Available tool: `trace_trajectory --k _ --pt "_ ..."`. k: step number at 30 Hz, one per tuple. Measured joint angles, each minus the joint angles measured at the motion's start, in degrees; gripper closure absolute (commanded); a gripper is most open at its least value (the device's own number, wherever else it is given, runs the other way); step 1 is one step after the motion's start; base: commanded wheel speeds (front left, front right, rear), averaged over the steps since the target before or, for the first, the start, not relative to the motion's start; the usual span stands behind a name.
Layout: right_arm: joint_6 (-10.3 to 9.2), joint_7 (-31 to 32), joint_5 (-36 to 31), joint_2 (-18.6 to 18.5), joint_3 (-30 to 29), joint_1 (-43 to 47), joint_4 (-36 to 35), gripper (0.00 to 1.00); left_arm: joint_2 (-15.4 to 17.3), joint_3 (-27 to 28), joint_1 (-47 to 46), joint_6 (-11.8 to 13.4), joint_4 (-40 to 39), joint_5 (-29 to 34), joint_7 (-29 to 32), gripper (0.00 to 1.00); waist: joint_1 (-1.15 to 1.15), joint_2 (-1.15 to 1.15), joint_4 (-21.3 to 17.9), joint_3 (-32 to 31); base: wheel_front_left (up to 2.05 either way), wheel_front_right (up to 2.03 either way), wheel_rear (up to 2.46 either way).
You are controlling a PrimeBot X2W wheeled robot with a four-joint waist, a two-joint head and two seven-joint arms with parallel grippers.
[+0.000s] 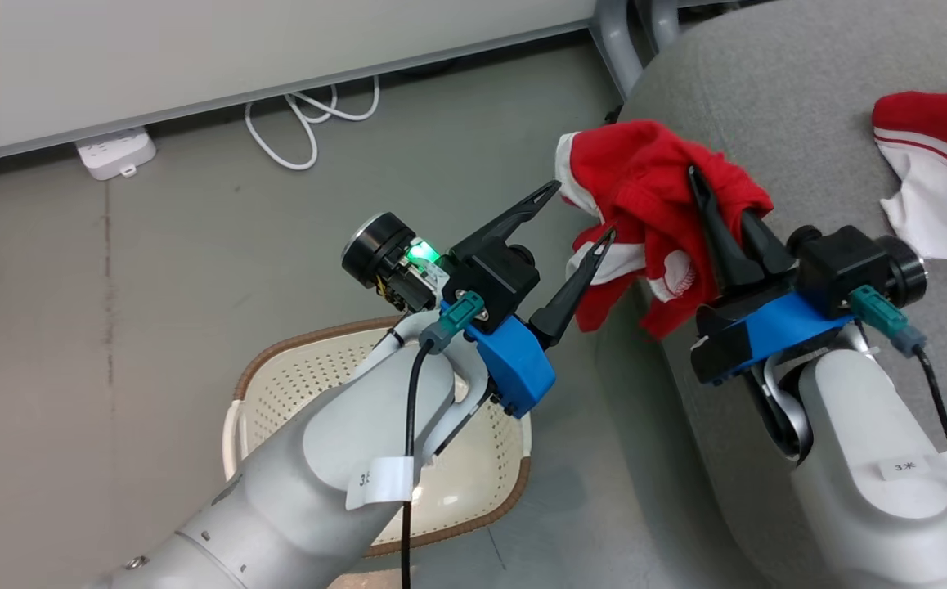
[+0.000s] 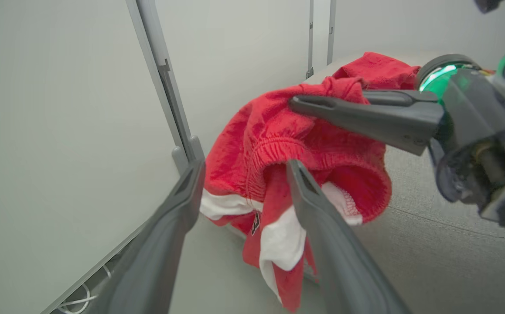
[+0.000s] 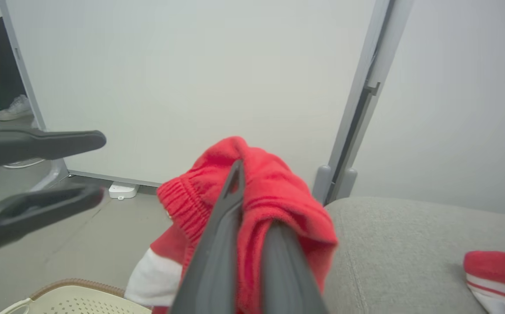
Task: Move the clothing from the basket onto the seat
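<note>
Head view: R gripper (image 1: 719,196) clenched on red garment (image 1: 645,176), which is bunched over the rounded corner of seat (image 1: 768,82), part hanging past the edge. L gripper (image 1: 584,210) spread wide, holding nothing, tips just beside the cloth. 2nd garment (image 1: 931,155) lies further in on the seat. Basket (image 1: 293,384) on floor under L arm.
L wrist view: white panel (image 2: 278,244) dangles off seat edge.
R wrist view: fingers pinch fabric by waistband (image 3: 182,198).
Risk: if let go here, hanging weight likely drags it to floor. L tip may also snag the cloth.

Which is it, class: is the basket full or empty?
Empty, as far as shown: the basket shows only bare mesh; the left arm hides part.
</note>
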Motion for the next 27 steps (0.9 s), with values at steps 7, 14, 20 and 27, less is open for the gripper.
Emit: trace_trajectory --k 7,14,20,27 --pt "0.00 0.0 -0.3 -0.2 -4.7 1.2 -3.3 1.00 0.6 -0.8 -0.4 -0.1 -0.2 0.4 0.0 0.00 0.00 0.00 -4.3 2.4 0.00 0.00 0.00" --pt "0.00 0.0 -0.3 -0.2 -8.3 3.7 -6.4 1.00 0.8 -2.1 -0.8 -0.4 -0.6 0.9 0.1 0.00 0.00 0.00 -8.0 4.6 0.00 0.00 0.00" --pt "0.00 0.0 -0.3 0.2 -11.2 6.1 -8.1 1.00 0.8 -2.8 -0.8 -0.4 -0.6 1.0 0.2 0.00 0.00 0.00 -10.2 6.3 0.00 0.00 0.00" --pt "0.00 0.0 -0.3 1.0 -13.3 8.1 -8.9 1.00 0.9 -3.6 -0.8 -0.5 -0.6 1.2 0.2 0.00 0.00 0.00 -11.5 7.3 0.00 0.00 0.00"
